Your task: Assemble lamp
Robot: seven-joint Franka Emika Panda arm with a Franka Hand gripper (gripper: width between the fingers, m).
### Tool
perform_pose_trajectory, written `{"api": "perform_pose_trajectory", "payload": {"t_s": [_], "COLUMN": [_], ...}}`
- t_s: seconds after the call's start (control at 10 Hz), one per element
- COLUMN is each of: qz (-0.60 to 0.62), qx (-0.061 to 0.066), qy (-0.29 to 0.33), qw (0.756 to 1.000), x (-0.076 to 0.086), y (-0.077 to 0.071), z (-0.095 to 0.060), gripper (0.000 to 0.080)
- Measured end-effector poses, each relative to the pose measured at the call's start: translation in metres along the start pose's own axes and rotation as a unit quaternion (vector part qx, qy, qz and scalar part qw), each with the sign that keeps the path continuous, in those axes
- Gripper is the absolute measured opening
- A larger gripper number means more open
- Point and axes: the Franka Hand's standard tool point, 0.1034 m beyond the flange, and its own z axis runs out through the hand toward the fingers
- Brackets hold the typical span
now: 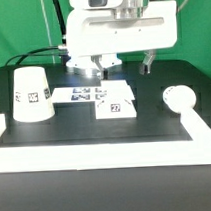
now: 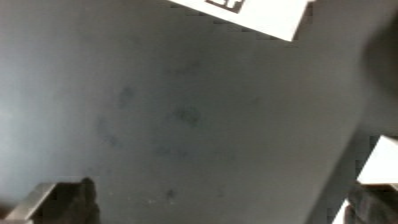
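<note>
The lamp's flat square base [image 1: 116,105] lies on the black table near the middle, a tag on its front side. The cone shade [image 1: 31,94] stands wide end down at the exterior view's left. The round-headed bulb [image 1: 176,97] lies at the exterior view's right. My gripper [image 1: 119,65] hangs above the table just behind the base, open and empty. In the wrist view the gripper [image 2: 222,192] has its fingers [image 2: 63,200] wide apart over bare black table. A tagged corner of the base [image 2: 249,12] shows there too.
The marker board [image 1: 78,94] lies flat between the shade and the base. A raised white border [image 1: 95,141] runs along the table's front and sides. A white edge [image 2: 381,162] shows beside one finger in the wrist view; I cannot tell what it is.
</note>
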Motion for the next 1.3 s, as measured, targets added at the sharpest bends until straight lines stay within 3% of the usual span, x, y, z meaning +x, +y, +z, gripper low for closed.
{"api": "perform_pose_trajectory", "payload": {"t_s": [0.2, 0.6, 1.1, 1.3], "qz": [0.084, 0.108, 0.095, 0.081], "qx": [0.002, 0.008, 0.009, 0.016], "qy": [-0.010, -0.026, -0.027, -0.021], "qw": [0.996, 0.994, 0.995, 0.996], "x": [-0.018, -0.045, -0.047, -0.056], "y": [-0.003, 0.005, 0.005, 0.008], "z": [0.006, 0.015, 0.016, 0.023], "gripper": [0.0700, 0.0700, 0.0700, 0.0700]}}
